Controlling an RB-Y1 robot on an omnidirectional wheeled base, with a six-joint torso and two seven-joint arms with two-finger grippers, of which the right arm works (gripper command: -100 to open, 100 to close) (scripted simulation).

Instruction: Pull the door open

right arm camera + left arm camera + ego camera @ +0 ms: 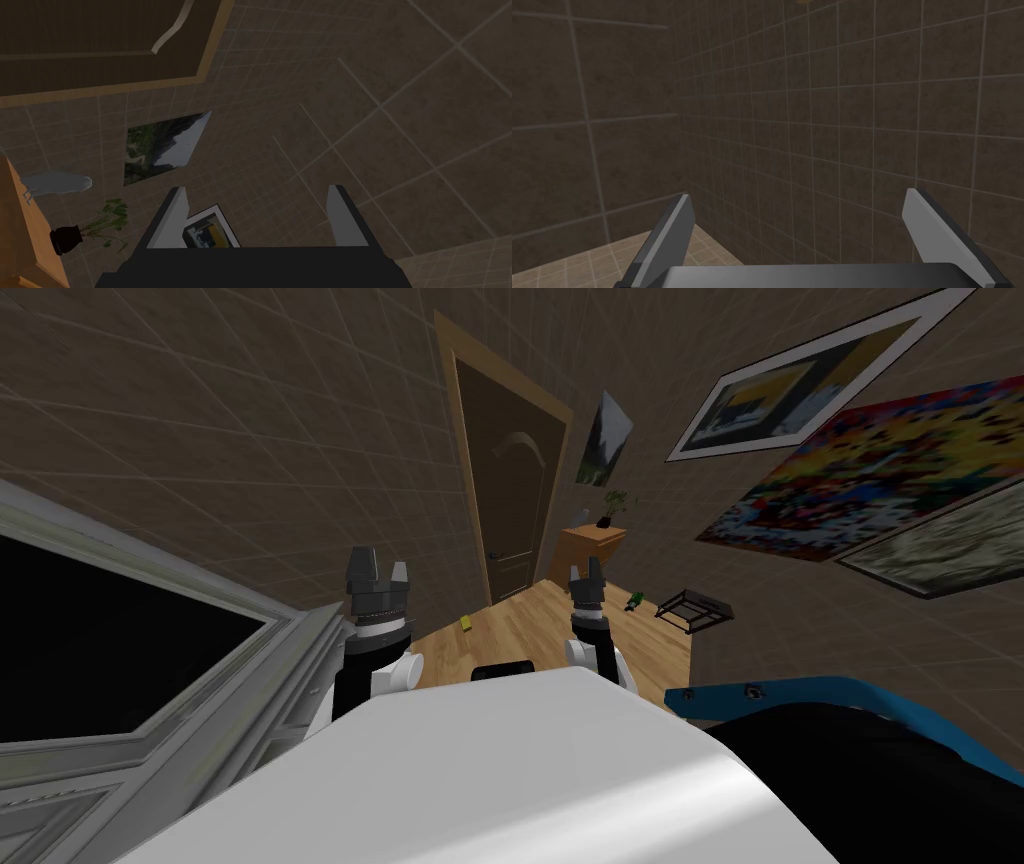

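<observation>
Your door (510,503) (dark brown) stands shut ahead. Left claw (379,572) and right claw (589,578) are both spread, well short of it.

dim brown tiled walls (250,438) enclose a light wooden floor (530,630). a pale-framed window (225,713) at left shows a black area. a wooden dresser (588,553) bears a potted plant (612,503); framed pictures (800,393) hang at right.

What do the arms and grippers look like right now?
Both match. Left gripper and right gripper: two thin light grey blade fingers with dark edges on a dark box, then a ribbed grey ring, a white cuff and a black forearm with white joint covers. No cables or markings visible.
</observation>
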